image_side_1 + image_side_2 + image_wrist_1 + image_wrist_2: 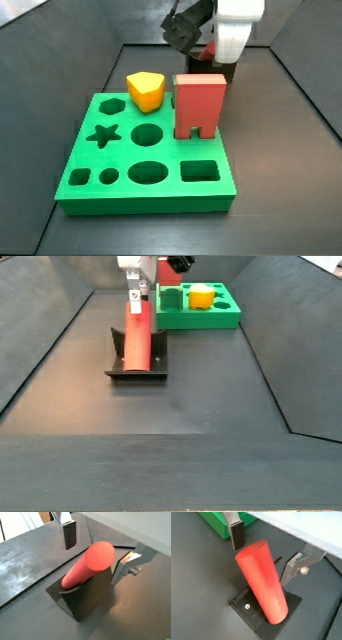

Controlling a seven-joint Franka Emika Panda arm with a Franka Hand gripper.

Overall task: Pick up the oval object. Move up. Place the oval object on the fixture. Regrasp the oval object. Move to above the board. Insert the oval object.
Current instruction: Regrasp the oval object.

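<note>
One red oval object [135,334] leans on the fixture [138,364], and the jaws [264,554] stand wide open around its upper end.

Both wrist views show a finger [69,536] on one side and the other finger [125,566] opposite, each clear of the peg, so nothing is gripped. The oval object [263,584] rests tilted, lower end down in the fixture [83,598] on the dark floor. A wrist view catches a corner of the green board [230,524]. A side view has the board [147,152] up front with a yellow peg [146,91] and a red block [199,104] standing in it, hiding part of the fixture behind.
</note>
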